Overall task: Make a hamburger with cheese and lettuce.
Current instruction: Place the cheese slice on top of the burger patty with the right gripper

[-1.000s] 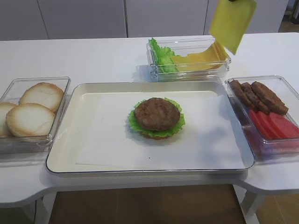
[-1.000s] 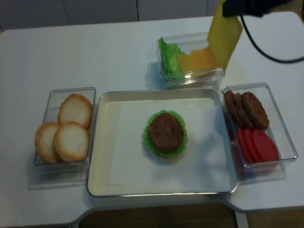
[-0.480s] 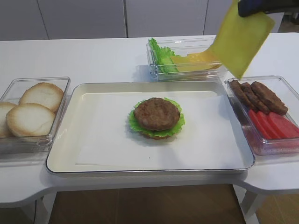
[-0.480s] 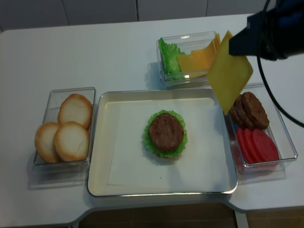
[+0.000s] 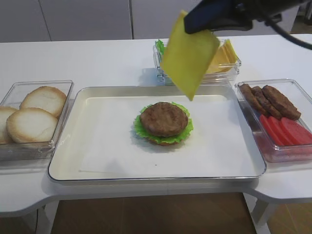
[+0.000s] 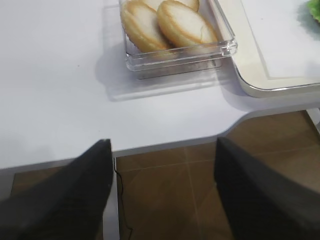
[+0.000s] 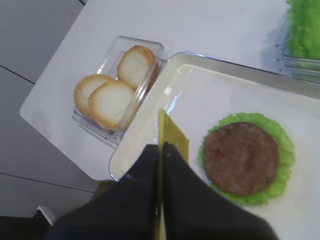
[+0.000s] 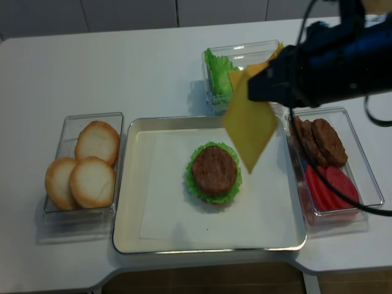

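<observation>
R hand (image 7: 161,148) pinches cheese (image 5: 189,53) by its top corner, dangling above hamburger (image 5: 164,122) w/ lettuce (image 5: 141,130), likely for draping onto it.

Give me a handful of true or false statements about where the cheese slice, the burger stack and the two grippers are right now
1. The right gripper holds the cheese by an upper corner, hanging in the air. True.
2. The cheese already lies flat on the patty. False: it hangs above the tray, clear of the hamburger.
3. Lettuce shows all around under the patty. True.
4. The left gripper is shut on a bun half. False: it is open, off the table's edge, near the bun container.
5. Tomato slices sit on the tray beside the hamburger. False: the red slices are in the right-hand container with spare patties.
</observation>
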